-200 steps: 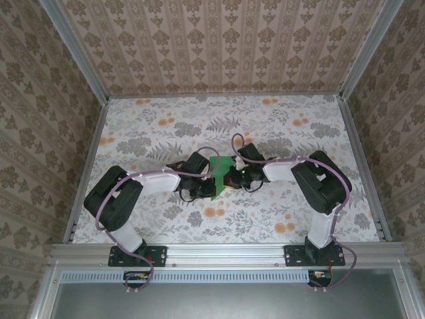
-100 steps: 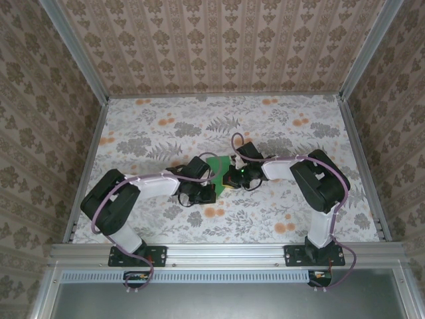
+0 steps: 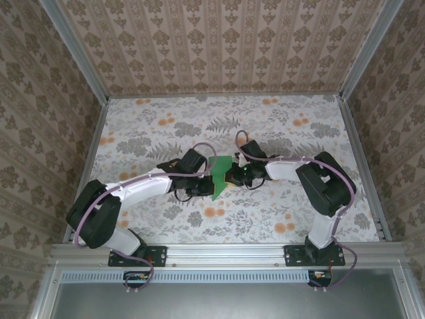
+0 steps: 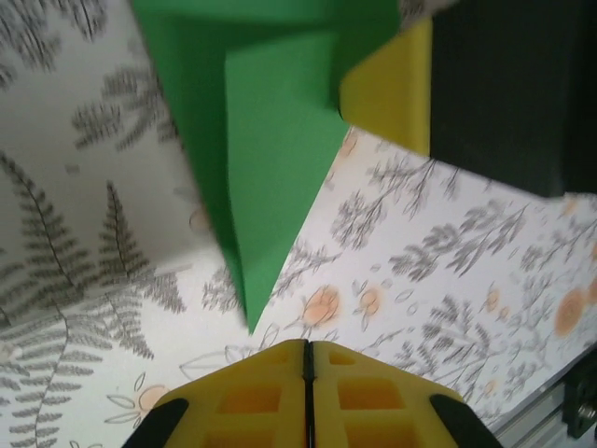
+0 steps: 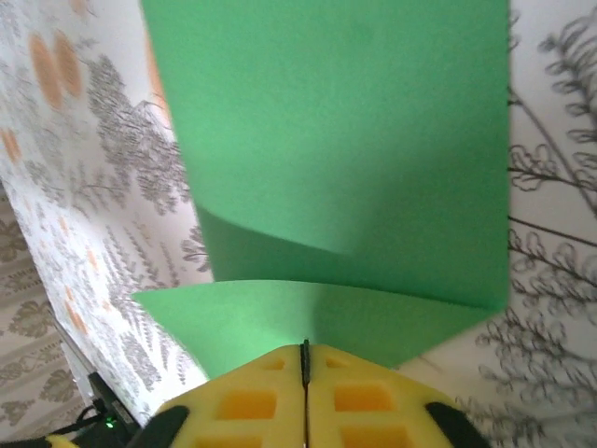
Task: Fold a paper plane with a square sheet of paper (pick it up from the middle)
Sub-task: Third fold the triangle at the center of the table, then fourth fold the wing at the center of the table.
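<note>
**Left arm pulled back, green paper left with the right gripper**

Since the frame a second earlier, I saw the left arm [image 3: 133, 189] rise and stretch out to the left. Its gripper had come off the green paper [image 3: 220, 174], which now showed a pointed lower corner. The right arm [image 3: 312, 183] had hardly shifted.

The floral tabletop [image 3: 285, 133] carried everything, and both arms reached in toward its middle from the near edge. The green paper sat there between the two grippers, folded, with a broad flat panel and a narrow tip aimed back at the left arm. From the left wrist it cast a soft shadow on the tabletop beside it, so it looked raised rather than lying flat.

The right gripper [image 5: 305, 351] was closed on the paper. Its yellow fingers met along a thin seam, and the folded near edge ran in under the tips. The left gripper [image 4: 306, 347] was also closed, its fingers pressed together on nothing. The paper's tip lay just ahead of it, not touching.
</note>
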You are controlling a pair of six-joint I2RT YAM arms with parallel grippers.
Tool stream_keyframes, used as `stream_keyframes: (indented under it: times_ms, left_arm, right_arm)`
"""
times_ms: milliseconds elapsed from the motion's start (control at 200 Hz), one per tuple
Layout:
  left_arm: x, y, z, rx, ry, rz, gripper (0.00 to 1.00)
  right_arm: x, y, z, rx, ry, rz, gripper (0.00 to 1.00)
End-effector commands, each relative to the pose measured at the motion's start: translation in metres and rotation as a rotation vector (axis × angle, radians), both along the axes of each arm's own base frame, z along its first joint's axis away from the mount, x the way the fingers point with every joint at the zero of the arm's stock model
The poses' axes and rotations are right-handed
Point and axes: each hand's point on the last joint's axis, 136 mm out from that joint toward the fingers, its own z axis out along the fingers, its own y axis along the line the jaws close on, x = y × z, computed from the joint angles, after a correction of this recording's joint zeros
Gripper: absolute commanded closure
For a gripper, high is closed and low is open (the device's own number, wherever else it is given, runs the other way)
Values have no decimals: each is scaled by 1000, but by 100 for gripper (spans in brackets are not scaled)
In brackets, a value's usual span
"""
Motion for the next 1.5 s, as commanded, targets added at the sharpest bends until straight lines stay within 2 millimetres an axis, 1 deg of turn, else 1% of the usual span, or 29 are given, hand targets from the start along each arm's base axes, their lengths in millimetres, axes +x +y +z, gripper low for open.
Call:
stream_keyframes:
  times_ms: [0,30,100,205,325,430,585,690,765,855,1040,1120,1495]
  left_arm:
    - [25,-6,15,-5,-63,67,90]
    - [28,-9,16,-9,-72,68,90]
    - [37,-10,15,13,-87,84,89]
    - [47,-11,7,57,-88,98,90]
    - [51,-18,-7,80,-62,84,92]
    - [53,-15,-21,130,-40,90,94]
    - [58,-4,-37,207,-36,127,97]
    - [57,4,-48,252,-22,143,99]
    - [54,4,-52,253,-9,143,100]
    - [52,4,-54,247,-1,144,100]
    - [49,7,-56,252,5,147,100]
    - [48,8,-57,255,10,149,100]
    - [46,9,-58,249,12,156,100]
  right_arm:
    - [8,-11,26,15,-55,-61,78]
    - [9,-15,28,13,-61,-75,75]
    - [12,-26,31,-2,-71,-111,62]
    - [15,-40,29,-13,-67,-148,52]
    - [16,-49,24,-22,-60,-167,45]
    - [16,-53,19,-29,-45,-171,43]
    - [14,-50,12,-28,-16,-154,43]
    - [13,-45,8,-11,10,-136,44]
    - [12,-42,6,0,23,-126,45]
    - [11,-38,5,18,32,-114,46]
    - [12,-32,3,39,43,-94,53]
    - [13,-30,1,39,47,-93,55]
    - [15,-25,-7,39,64,-85,56]
